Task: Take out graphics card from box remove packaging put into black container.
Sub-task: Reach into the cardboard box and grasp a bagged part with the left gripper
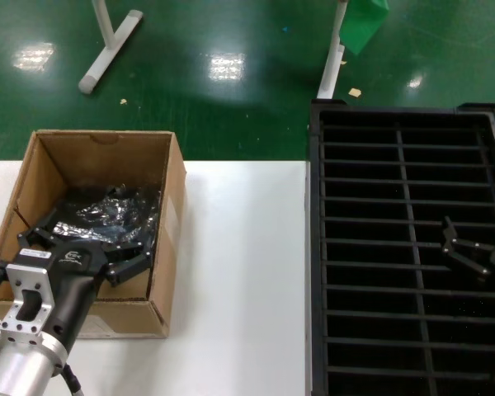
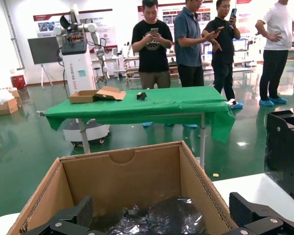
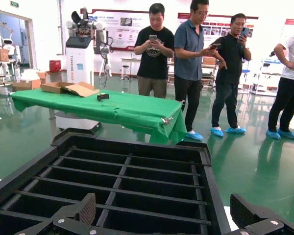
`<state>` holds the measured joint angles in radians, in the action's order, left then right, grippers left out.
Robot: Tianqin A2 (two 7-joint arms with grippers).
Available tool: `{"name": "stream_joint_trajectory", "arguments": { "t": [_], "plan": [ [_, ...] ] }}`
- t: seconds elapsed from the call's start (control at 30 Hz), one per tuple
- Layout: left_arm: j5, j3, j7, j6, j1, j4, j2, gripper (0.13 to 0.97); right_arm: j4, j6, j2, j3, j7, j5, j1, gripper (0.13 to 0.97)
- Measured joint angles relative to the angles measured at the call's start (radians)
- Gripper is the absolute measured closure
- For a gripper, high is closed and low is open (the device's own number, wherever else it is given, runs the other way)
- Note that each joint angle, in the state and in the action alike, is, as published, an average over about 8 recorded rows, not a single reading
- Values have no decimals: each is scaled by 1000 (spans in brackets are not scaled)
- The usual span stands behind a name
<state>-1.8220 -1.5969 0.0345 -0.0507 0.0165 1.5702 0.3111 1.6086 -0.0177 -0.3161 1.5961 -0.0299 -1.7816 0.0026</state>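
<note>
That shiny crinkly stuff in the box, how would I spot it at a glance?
Find the white table and the brown cardboard box at its left end. Inside, under the open left gripper, lies the packaging: a crumpled, glossy dark bag, the only shiny thing among the plain cardboard walls.

Around me I see a glossy green floor (image 1: 231, 107) catching bright ceiling light, and a white table (image 1: 239, 280) below my head. Farther off stands a table under a green cloth (image 2: 137, 107), with four people (image 2: 188, 44) behind it, most looking at phones. Posters (image 3: 122, 29) hang on the pale wall, and cartons (image 2: 2, 105) sit by it.
</note>
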Motion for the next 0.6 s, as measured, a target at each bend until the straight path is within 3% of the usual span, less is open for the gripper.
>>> {"name": "stream_joint_trajectory", "arguments": {
  "t": [0.6],
  "plan": [
    [0,0,0,0,0,0,0,132,0,0,0,0,0,0,0,129]
  ]
}}
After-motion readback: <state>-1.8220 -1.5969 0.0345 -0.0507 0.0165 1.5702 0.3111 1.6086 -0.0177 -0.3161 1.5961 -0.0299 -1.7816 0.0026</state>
